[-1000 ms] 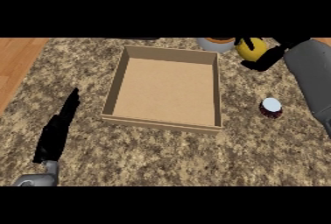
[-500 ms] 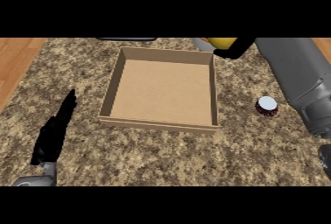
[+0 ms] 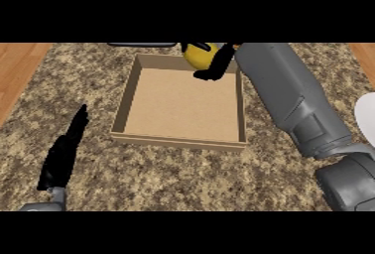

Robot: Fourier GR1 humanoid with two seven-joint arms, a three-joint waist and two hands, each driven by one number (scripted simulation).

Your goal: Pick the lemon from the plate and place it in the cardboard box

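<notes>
The right hand (image 3: pixel 218 62) is holding the lemon (image 3: pixel 195 53). Its black fingers are curled round the yellow fruit, so part of the lemon is hidden. The lemon is up at the far wall of the cardboard box (image 3: pixel 176 143), near the middle of that wall. You cannot tell if it is touching the wall. The big grey right arm (image 3: pixel 293 99) runs along the right side of the box.

The box is brown, open on top, and sits in the middle of the counter (image 3: pixel 183 178). Its floor is plain and flat.

The left hand (image 3: pixel 64 149) lies to the left of the box, apart from it. Its fingers are straight and point away, and it holds nothing.

The counter is speckled stone, brown and tan with dark spots. Past its left edge is orange-brown wood floor (image 3: pixel 18 64). A bit of a white round thing (image 3: pixel 367 116) peeks in at the right edge.
</notes>
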